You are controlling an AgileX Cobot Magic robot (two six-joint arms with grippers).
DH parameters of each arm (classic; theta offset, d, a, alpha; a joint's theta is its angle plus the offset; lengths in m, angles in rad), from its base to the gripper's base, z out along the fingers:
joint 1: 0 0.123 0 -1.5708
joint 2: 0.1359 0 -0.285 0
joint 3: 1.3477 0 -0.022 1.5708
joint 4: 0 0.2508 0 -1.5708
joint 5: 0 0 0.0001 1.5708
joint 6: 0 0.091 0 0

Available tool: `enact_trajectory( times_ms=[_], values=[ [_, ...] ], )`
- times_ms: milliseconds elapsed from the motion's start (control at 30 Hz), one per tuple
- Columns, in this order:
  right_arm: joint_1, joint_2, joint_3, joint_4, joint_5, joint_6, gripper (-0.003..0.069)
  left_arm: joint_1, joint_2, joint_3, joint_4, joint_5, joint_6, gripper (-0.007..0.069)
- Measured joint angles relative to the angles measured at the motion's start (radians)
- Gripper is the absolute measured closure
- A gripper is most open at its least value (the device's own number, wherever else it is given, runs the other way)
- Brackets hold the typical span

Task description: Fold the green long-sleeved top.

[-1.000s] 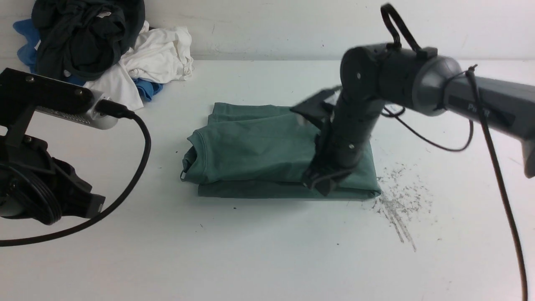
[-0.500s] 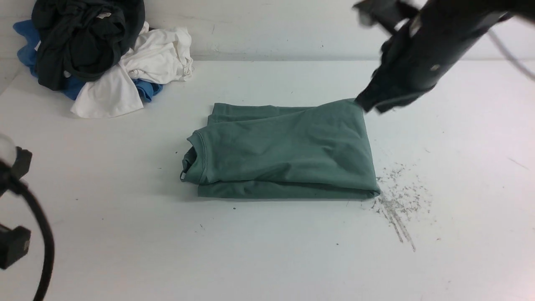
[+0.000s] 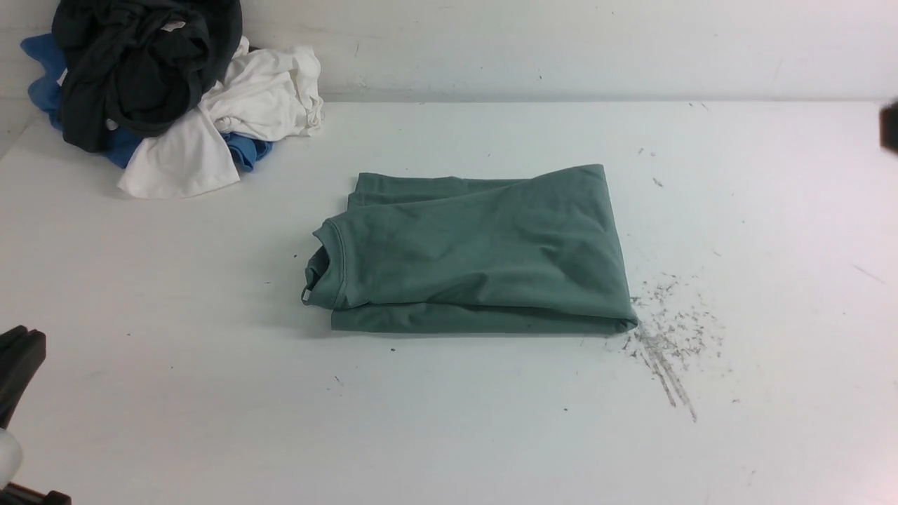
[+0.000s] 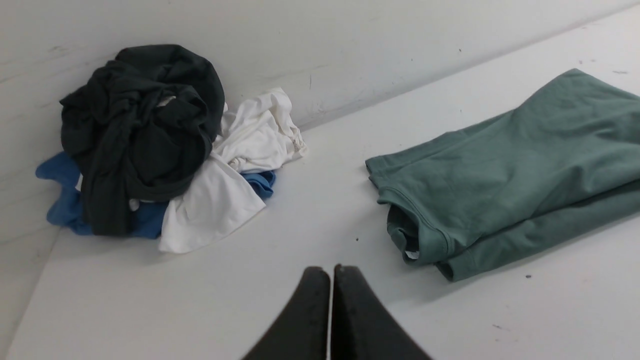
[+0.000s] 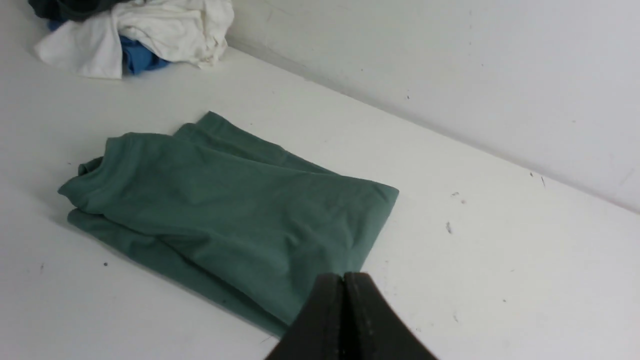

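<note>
Lying folded into one flat rectangle at the middle of the white tabletop (image 3: 449, 421), the green long-sleeved top (image 3: 477, 256) is touched by neither arm. Nearer than it, the left gripper (image 4: 331, 272) and the right gripper (image 5: 345, 278) each have two fingers pressed together, empty. Beyond the top, far to its left against the wall, sits one heap of three garments: dark garment (image 3: 140, 63), white garment (image 3: 231, 112), blue garment (image 3: 247, 151).
</note>
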Motion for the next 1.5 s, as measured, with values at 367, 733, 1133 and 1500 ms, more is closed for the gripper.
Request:
enact_trajectory(
  times_ms=[367,733,1133,1500],
  values=[
    [0.0,-0.323,0.637,0.07,-0.533,0.017,0.0669,0.0,-0.001,0.001,0.0,0.008,0.0,0.0631],
    [-0.002,-0.331,0.814,0.072,-0.524,0.018,0.0669,0.0,-0.001,0.001,-0.001,0.008,0.0,0.0631],
    [-0.215,-0.693,0.902,0.05,-0.369,0.018,0.0669,0.0,-0.002,0.001,-0.001,0.03,0.0,0.0631],
    [-0.466,-0.778,0.901,0.078,-0.278,0.041,0.0669,0.0,-0.003,0.001,-0.004,0.037,0.0,0.0631]
  ],
)
